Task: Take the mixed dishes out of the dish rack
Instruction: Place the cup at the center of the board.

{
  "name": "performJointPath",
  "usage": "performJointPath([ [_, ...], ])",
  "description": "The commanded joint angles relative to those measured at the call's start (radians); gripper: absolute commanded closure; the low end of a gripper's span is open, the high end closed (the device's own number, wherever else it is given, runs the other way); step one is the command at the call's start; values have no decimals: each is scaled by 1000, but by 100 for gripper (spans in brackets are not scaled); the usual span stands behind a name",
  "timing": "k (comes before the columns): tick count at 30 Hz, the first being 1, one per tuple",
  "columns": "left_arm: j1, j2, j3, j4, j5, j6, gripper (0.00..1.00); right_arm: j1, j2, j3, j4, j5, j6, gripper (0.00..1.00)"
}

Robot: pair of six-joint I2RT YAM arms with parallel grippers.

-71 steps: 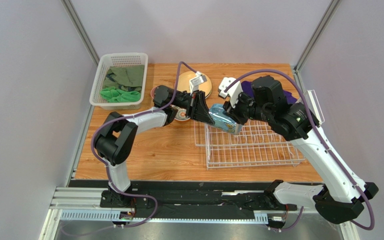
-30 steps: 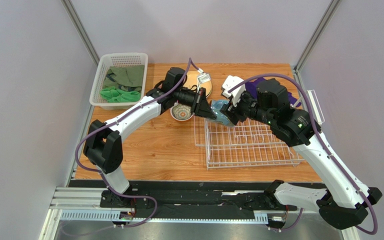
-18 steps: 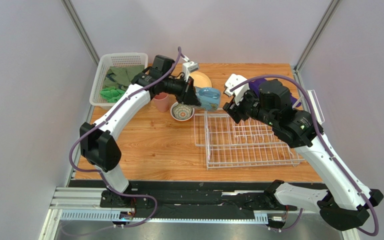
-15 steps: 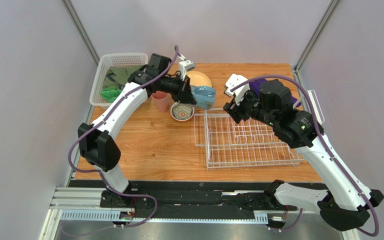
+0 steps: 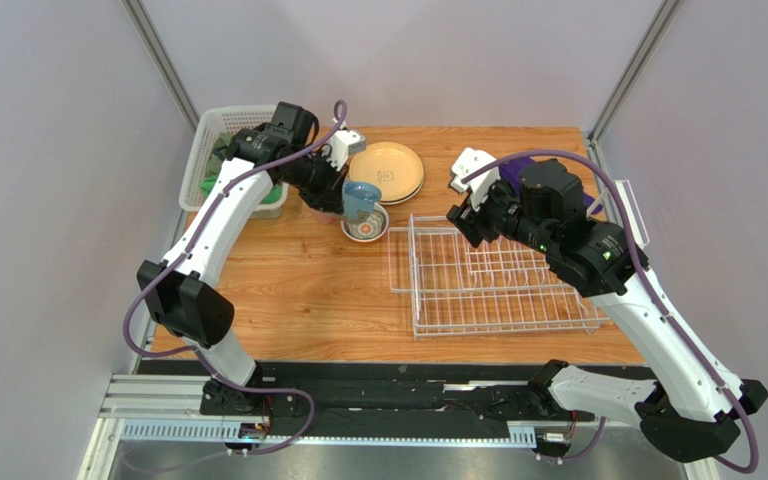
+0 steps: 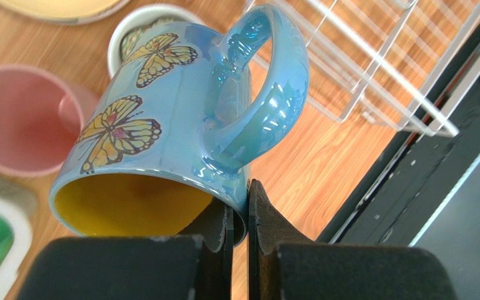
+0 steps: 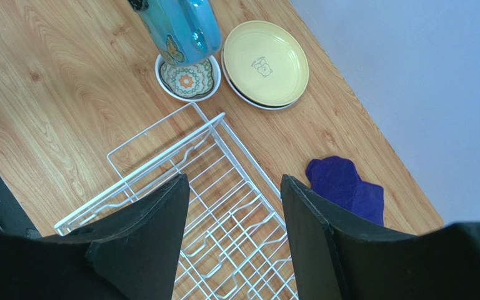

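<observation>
The blue butterfly-painted ceramic mug [image 6: 180,112] is pinched by its rim in the closed left gripper [image 6: 240,209], tilted, off the far-left corner of the white wire dish rack [image 5: 498,300]. It should be righted and lowered clear of the pink tumbler [image 6: 17,119]. The right gripper [image 7: 234,187] is held spread and empty above the rack.

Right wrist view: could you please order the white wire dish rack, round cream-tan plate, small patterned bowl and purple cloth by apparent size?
1. White wire dish rack, though partly hidden.
2. Round cream-tan plate.
3. Purple cloth and small patterned bowl: too close, as the blue mug covers part of the bowl.
</observation>
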State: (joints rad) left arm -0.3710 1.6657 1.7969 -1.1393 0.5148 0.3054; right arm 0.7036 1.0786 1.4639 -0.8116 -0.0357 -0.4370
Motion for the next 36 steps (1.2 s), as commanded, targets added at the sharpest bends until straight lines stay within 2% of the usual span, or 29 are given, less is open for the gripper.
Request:
performJointPath([
  [1,23,-70,61,-100,-110,144,100,4,0,13,19,-12,21,39],
  [13,35,-116,-97,-165,-298,231,100,4,15,7,17,-36,32,39],
  [17,41,-115,-163,-149,-314,247,100,5,14,6,20,-46,35,39],
  [25,41,-52,-202,-103,-346,267,100,4,11,7,6,-47,34,36],
  [27,41,-26,-199,-94,-341,264,100,4,9,3,5,-47,32,19],
  [34,41,49,-195,-60,-346,250,100,4,11,-14,17,-24,30,16],
  [35,41,55,-195,-56,-348,247,100,4,9,-14,20,-23,30,14],
  [36,41,66,-197,-48,-349,245,100,4,9,-16,22,-21,30,8],
])
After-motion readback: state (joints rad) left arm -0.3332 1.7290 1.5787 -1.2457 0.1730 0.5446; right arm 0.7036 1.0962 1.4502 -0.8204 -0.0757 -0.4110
